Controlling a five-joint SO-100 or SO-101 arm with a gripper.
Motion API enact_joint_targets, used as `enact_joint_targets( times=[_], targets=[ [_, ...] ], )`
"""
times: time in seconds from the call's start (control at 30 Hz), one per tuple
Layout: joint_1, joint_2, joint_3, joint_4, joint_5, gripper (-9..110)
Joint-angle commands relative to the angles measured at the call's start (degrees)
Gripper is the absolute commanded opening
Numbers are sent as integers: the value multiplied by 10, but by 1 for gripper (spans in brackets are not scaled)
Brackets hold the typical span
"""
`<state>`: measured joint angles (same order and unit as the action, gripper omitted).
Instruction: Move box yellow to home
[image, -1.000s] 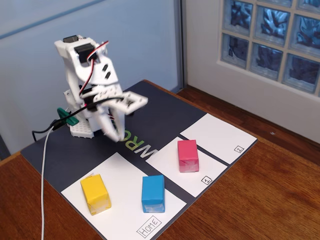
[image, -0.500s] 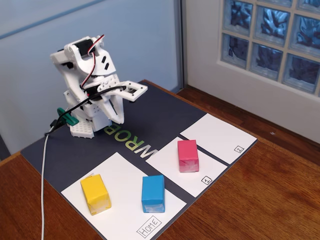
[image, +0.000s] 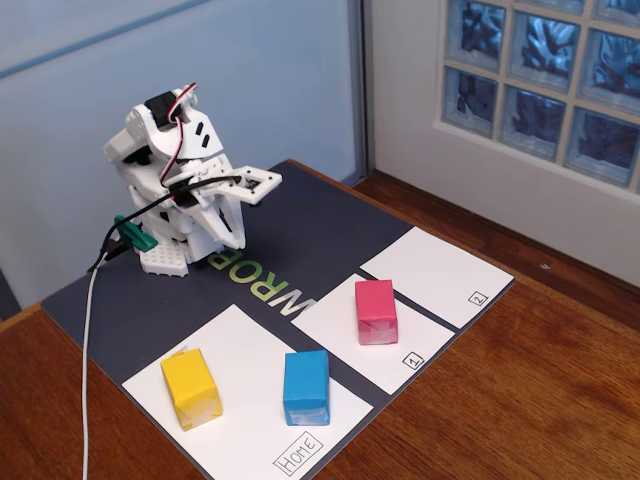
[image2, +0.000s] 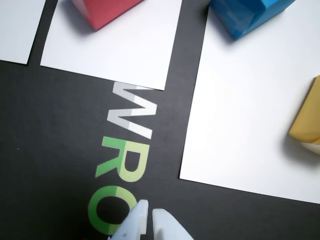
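Note:
The yellow box (image: 192, 387) stands on the left part of the large white Home sheet (image: 245, 345), whose "Home" label is at its near corner. In the wrist view the yellow box (image2: 307, 120) shows only at the right edge, on the Home sheet (image2: 250, 115). My gripper (image: 268, 183) is folded back at the arm's base, far behind the box, above the dark mat. In the wrist view the gripper (image2: 150, 215) shows its fingertips almost together with nothing between them.
A blue box (image: 305, 386) also stands on the Home sheet, right of the yellow one. A pink box (image: 375, 311) stands on the smaller sheet "1" (image: 335, 325). Sheet "2" (image: 435, 275) lies bare. A dark mat (image: 300, 230) covers the wooden table; a cable (image: 88, 350) runs down the left.

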<state>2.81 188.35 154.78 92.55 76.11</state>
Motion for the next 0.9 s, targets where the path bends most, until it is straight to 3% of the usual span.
enact_joint_targets(
  times=[0.0, 0.33, 0.87],
  targets=[
    [-11, 31, 18, 4, 18, -1],
    [-6, 31, 115, -128, 111, 0],
    [-20, 31, 193, -91, 92, 0]
  ],
)
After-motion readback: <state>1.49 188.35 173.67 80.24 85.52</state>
